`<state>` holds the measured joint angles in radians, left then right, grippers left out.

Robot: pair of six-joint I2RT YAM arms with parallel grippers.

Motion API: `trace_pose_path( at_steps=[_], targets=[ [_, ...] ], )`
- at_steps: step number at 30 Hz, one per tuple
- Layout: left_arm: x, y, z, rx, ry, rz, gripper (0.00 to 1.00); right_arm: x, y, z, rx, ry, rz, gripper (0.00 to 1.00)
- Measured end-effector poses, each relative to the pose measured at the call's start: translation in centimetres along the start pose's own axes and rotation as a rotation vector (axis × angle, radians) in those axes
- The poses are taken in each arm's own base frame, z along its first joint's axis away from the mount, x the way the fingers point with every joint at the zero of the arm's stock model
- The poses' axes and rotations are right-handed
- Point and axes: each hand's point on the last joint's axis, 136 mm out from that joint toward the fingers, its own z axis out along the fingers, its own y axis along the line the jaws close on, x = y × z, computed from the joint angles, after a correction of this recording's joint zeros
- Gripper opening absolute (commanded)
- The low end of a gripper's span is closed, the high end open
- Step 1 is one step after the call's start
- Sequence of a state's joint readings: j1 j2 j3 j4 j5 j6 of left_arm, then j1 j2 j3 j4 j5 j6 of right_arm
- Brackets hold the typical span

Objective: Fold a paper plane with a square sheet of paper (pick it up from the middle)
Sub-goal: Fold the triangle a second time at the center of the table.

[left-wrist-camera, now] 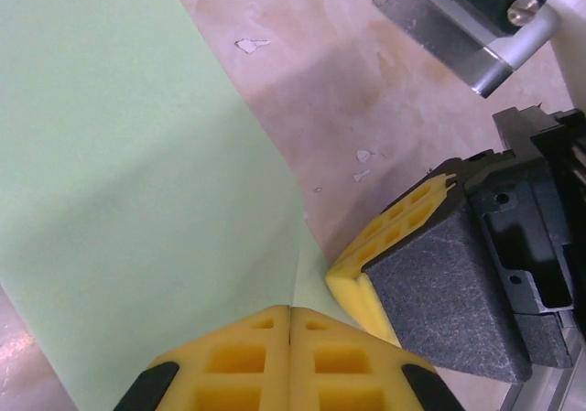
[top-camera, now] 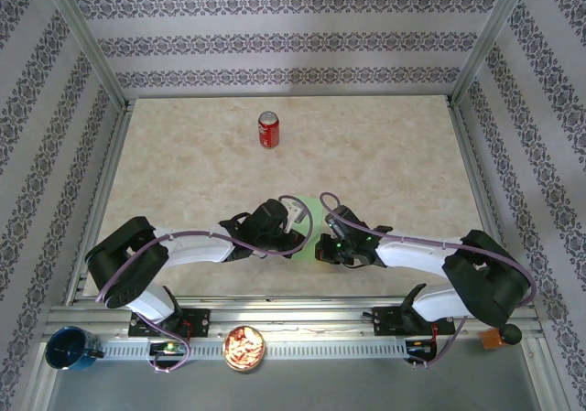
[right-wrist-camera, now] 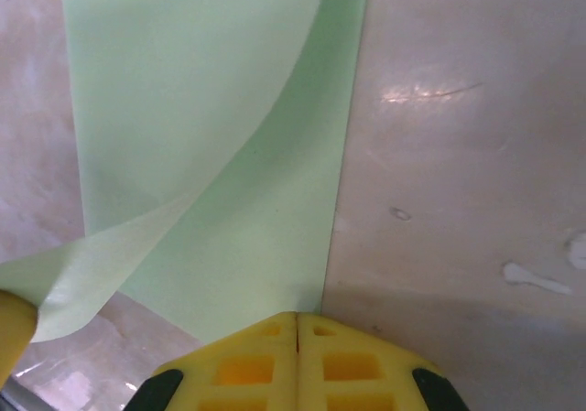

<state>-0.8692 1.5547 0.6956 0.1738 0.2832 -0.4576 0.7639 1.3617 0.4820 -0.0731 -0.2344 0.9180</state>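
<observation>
Left wrist: left gripper closed, pinching a lifted flap of paper. Right gripper closed, tips at the paper's corner.

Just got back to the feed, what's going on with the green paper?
The square sheet of paper lies near the front of the table, where the two arms meet. The left gripper is shut on a flap of it, lifted and curling over the rest. The right gripper is shut too, its tips at the sheet's edge, seemingly pinning it down. No plane shape yet.
</observation>
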Motion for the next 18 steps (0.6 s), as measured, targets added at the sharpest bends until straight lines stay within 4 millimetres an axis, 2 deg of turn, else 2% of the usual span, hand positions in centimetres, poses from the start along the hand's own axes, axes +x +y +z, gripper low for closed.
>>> trace_pose_path(
  at_steps=[6,11,18],
  targets=[
    [-0.7,1.0,-0.1,-0.013,-0.029,-0.043,0.0,-0.3,-0.8,-0.5,0.07,0.0,-0.027,0.0],
    [-1.3,1.0,-0.1,-0.004,-0.053,-0.063,0.0,-0.4,-1.3,-0.9,0.09,0.004,-0.031,0.0],
    [-1.1,1.4,0.7,-0.005,-0.055,-0.084,0.0,-1.0,0.8,-1.5,0.003,-0.028,-0.025,0.0]
  ],
)
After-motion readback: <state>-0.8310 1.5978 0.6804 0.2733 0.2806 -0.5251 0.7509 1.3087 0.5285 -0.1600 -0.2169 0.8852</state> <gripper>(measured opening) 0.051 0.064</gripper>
